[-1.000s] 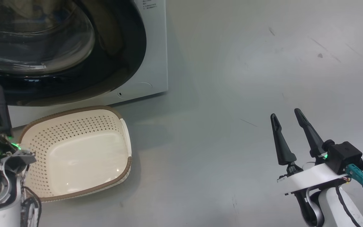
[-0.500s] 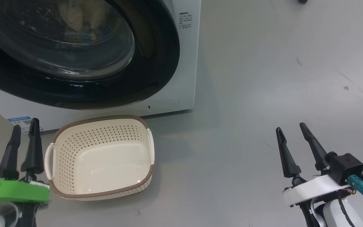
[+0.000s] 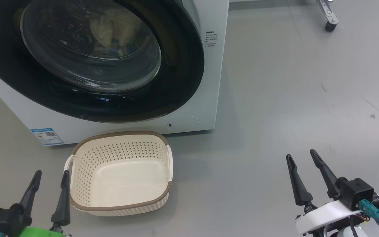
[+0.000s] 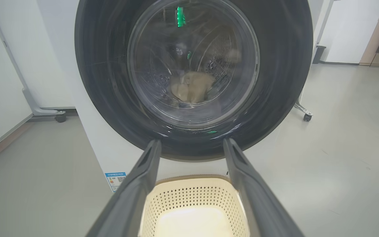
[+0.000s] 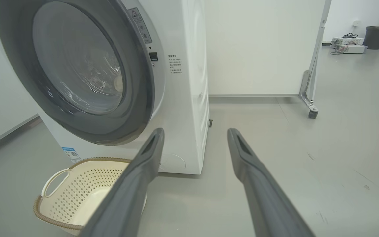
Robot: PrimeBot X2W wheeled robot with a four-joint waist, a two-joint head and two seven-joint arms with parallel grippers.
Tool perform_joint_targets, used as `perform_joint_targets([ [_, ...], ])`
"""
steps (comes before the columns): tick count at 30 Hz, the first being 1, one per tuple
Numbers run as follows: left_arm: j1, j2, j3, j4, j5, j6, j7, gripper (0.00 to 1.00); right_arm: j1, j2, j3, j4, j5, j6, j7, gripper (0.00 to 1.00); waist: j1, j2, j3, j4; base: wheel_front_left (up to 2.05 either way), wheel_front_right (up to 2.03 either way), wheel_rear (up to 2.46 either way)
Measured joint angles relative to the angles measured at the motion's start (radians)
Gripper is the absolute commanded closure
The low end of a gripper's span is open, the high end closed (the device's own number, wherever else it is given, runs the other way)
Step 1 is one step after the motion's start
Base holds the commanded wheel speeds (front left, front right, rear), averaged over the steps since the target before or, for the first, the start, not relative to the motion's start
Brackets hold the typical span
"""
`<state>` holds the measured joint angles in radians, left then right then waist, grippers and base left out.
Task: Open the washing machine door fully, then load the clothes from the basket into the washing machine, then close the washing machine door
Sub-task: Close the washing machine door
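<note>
Grey floor (image 3: 275,115) bears basket (image 3: 123,154); washing machine (image 3: 214,65) holds clothes (image 3: 105,28).

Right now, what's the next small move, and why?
Probably a light press on the rim of the washing machine door with the left gripper, which is open and free, to close the latch. The basket is empty and the clothes lie behind the glass. The door stands a little off the front of the washing machine, so it is not latched. The right gripper is open too.
</note>
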<state>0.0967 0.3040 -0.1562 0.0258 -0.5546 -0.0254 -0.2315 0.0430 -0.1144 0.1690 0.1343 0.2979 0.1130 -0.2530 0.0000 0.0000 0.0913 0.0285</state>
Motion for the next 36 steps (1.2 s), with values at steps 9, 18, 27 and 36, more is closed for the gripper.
perform_joint_targets([
  [9, 0.057, -0.042, -0.009, 0.004, 0.049, 0.072, -0.009, 0.00, 0.043, 0.012, 0.021, 0.018, 0.000, 0.000, 0.000, 0.00, 0.0000, 0.0000, -0.043, -0.005, 0.00, 0.00, 0.00],
  [18, 0.070, -0.067, -0.009, -0.008, 0.070, 0.085, -0.016, 0.00, 0.061, 0.011, 0.020, 0.012, -0.002, -0.001, 0.000, 0.00, 0.0000, 0.0000, -0.062, -0.015, 0.00, 0.00, 0.00],
  [27, 0.093, -0.082, -0.007, -0.015, 0.084, 0.096, -0.017, 0.00, 0.070, 0.012, 0.020, 0.003, -0.002, -0.002, 0.000, 0.00, 0.0000, 0.0000, -0.073, -0.019, 0.00, 0.00, 0.00],
  [36, 0.094, -0.095, -0.002, -0.035, 0.093, 0.100, -0.018, 0.00, 0.071, 0.012, 0.020, -0.006, -0.002, -0.003, 0.000, 0.00, 0.0000, 0.0000, -0.072, -0.019, 0.00, 0.00, 0.00],
])
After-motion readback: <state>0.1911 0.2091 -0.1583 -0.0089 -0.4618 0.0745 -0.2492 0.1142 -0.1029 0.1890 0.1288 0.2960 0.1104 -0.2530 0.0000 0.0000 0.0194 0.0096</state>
